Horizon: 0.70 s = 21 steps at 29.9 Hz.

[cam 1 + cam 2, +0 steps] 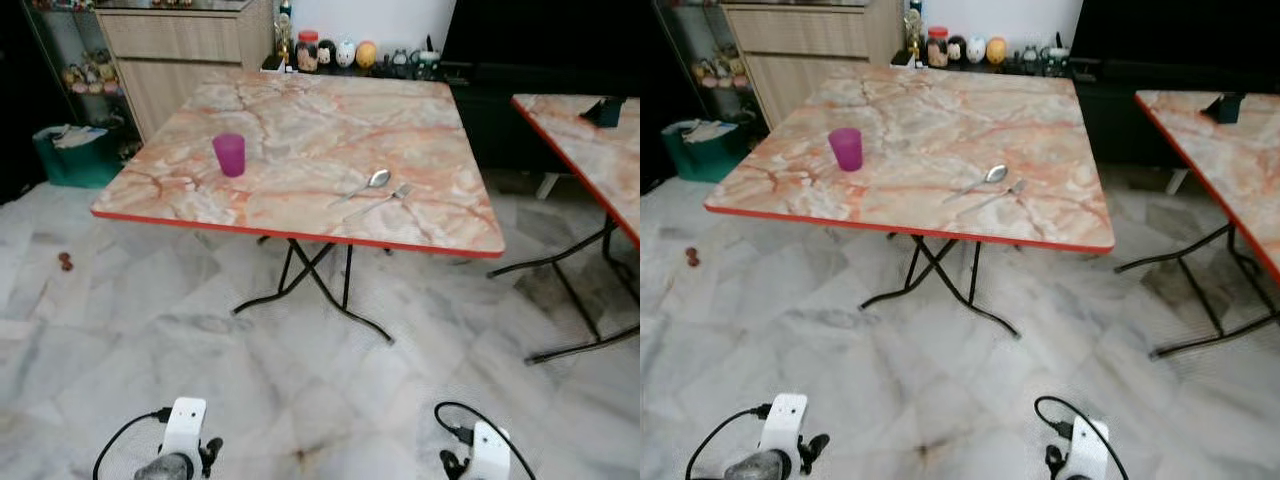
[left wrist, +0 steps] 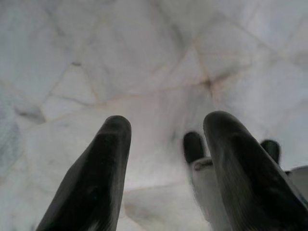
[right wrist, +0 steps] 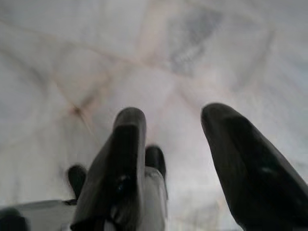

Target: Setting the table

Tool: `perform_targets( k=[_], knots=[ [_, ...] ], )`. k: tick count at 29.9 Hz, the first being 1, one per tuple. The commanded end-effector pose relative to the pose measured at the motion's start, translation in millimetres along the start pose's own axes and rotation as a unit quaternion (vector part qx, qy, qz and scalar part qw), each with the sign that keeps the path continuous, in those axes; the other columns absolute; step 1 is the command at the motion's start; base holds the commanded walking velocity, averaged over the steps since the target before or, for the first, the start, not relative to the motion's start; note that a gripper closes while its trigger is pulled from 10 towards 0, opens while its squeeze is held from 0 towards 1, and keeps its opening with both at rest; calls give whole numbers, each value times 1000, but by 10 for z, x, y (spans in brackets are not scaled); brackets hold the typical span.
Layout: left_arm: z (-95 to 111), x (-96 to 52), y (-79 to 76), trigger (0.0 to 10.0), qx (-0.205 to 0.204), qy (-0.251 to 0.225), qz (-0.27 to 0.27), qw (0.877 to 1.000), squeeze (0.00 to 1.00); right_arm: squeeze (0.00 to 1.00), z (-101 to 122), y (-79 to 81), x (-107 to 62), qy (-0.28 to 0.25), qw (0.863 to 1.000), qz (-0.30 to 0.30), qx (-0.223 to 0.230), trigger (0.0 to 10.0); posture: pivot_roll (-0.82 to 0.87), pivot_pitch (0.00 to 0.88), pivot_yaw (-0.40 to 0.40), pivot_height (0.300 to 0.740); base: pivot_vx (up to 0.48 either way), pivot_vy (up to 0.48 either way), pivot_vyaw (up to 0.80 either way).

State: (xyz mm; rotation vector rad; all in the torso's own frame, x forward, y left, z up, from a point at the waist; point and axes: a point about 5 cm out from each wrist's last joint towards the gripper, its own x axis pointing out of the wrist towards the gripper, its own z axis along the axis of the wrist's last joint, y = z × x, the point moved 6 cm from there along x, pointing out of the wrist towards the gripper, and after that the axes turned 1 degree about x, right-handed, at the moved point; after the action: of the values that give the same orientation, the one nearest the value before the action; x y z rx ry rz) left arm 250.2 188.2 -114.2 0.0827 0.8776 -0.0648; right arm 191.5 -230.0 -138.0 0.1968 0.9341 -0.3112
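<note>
Stood short of the counter point(image 1: 300, 225), both arms hanging. Left end effector point(image 2: 163, 144) and right end effector point(image 3: 175, 139) gaped empty over floor tiles point(image 1: 300, 390). Purple cup point(image 1: 229, 154) near the left edge; spoon point(image 1: 366, 184) and fork point(image 1: 385, 197) side by side, right of centre. Best stepped closer squarely before reaching.

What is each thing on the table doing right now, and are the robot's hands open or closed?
purple cup: upright on the table, near its left side.
spoon: lying flat, beside the fork.
fork: lying flat, near the front edge.
left gripper: open, holding nothing, hanging over the floor.
right gripper: open, holding nothing, hanging over the floor.
</note>
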Motion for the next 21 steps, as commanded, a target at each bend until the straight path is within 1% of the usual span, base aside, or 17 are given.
perform_targets(
  k=[1, 12, 15, 18, 21],
  knots=[
    [-19, -12, 91, 10000, 0, 4, 10, 1000, 0, 0, 78, 77, 16, -10, 1000, 8, 2, 10000, 58, 0, -23, 740, 0, 412, 0],
    [-33, -16, 104, 10000, 1, 6, 11, 1000, 0, 0, 105, 88, 17, -17, 1000, 10, 6, 10000, 60, 0, -23, 740, 0, 414, 0],
    [-36, -16, 98, 10000, 3, 6, 11, 1000, 0, 0, 114, 87, 17, -19, 1000, 10, 7, 10000, 60, 0, -23, 740, 0, 305, 0],
    [-28, -14, 87, 10000, 11, 5, 9, 1000, 0, 0, 120, 89, 17, -21, 1000, 11, 7, 10000, 61, 0, -24, 740, 0, 0, 0],
    [-27, -15, 84, 10000, 10, 3, 10, 1000, 0, 0, 121, 92, 17, -21, 1000, 12, 6, 10000, 64, 0, -26, 740, 0, 0, 0]
  ],
)
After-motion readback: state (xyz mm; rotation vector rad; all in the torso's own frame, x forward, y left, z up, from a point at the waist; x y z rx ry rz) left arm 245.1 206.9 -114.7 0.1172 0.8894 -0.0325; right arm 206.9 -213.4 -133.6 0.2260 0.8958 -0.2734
